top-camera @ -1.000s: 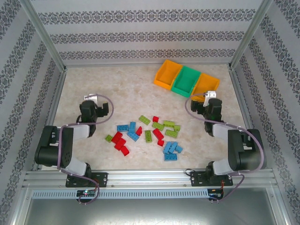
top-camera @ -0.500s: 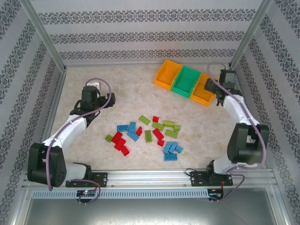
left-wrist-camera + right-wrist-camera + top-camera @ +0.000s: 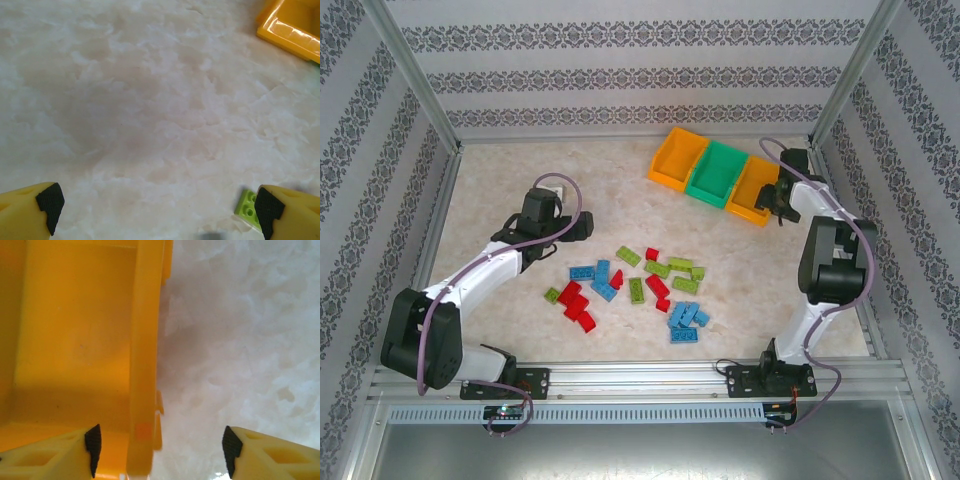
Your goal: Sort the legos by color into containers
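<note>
A pale marbled table [image 3: 620, 200] carries scattered red, blue and green legos [image 3: 636, 290] and three joined containers [image 3: 706, 190].

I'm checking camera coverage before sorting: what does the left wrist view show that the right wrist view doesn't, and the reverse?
Left wrist: the left gripper open over the marbled tabletop, a light green lego beside one finger, an orange bin corner at the far edge. Right wrist: the right gripper open, straddling an orange bin wall, one finger inside the bin. Shared: that tabletop and orange bin plastic.
</note>
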Robot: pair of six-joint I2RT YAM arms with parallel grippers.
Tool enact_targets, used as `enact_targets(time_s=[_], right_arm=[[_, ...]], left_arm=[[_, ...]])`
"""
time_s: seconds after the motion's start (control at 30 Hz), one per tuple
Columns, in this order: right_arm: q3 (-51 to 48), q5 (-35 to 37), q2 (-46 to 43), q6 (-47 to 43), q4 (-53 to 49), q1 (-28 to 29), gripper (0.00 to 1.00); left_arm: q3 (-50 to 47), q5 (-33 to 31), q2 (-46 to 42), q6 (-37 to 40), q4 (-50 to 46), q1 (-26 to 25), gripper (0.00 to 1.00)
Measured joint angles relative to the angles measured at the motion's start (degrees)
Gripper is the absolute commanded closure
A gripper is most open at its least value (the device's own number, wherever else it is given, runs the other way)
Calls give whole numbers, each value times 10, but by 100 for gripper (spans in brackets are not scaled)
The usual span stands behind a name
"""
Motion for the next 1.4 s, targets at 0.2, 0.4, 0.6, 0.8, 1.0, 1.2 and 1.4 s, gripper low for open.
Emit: enact_targets(time_s=[0.2, 0.4, 0.6, 0.8, 1.0, 1.2, 1.4], right_arm=[[41, -8, 39, -12, -2, 4, 69], [55, -1, 49, -26, -5, 22, 89], [49, -9, 47, -58, 5, 79, 88], [20, -34, 26, -83, 14, 138, 86], [17, -51, 24, -103, 15, 195, 75], [17, -59, 20, -105, 19, 209, 26], [-31, -64, -59, -101, 32, 208, 18]], left_arm=[[0, -7, -1, -6, 0, -2, 1], [-13, -30, -22, -8, -1, -2, 1], [-23, -50, -54, -8, -1, -2, 1], [-31, -63, -64, -8, -3, -2, 1], [-43, -68, -75, -8, -5, -2, 1], [-60, -70, -91, -8, -5, -2, 1], [-73, -78, -110, -9, -8, -2, 1]])
